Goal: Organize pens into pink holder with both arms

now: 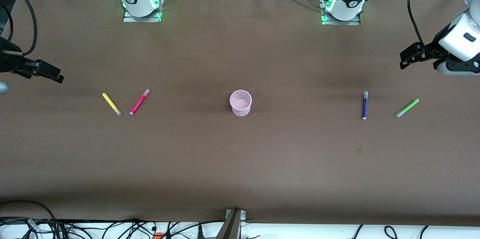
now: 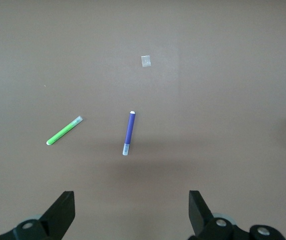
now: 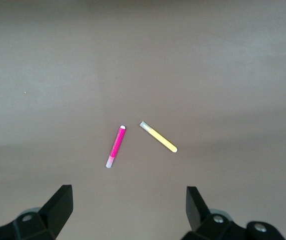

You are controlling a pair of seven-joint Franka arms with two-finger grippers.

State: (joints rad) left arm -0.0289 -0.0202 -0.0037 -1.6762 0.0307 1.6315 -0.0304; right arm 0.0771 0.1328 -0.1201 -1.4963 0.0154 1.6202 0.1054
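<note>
The pink holder (image 1: 240, 102) stands upright and empty at the table's middle. The yellow pen (image 1: 111, 104) and magenta pen (image 1: 139, 101) lie toward the right arm's end; they also show in the right wrist view, yellow (image 3: 158, 136), magenta (image 3: 115, 146). The dark purple pen (image 1: 365, 105) and light green pen (image 1: 407, 107) lie toward the left arm's end, and show in the left wrist view, purple (image 2: 128, 133), green (image 2: 64, 130). My left gripper (image 1: 407, 58) hangs open and empty in the air above its end of the table. My right gripper (image 1: 54, 75) hangs open and empty above its end.
A small pale scrap (image 1: 358, 151) lies on the brown table (image 1: 240, 164), nearer the front camera than the purple pen. The arm bases (image 1: 141, 4) stand along the table's edge by the robots. Cables (image 1: 112, 227) run along the edge by the front camera.
</note>
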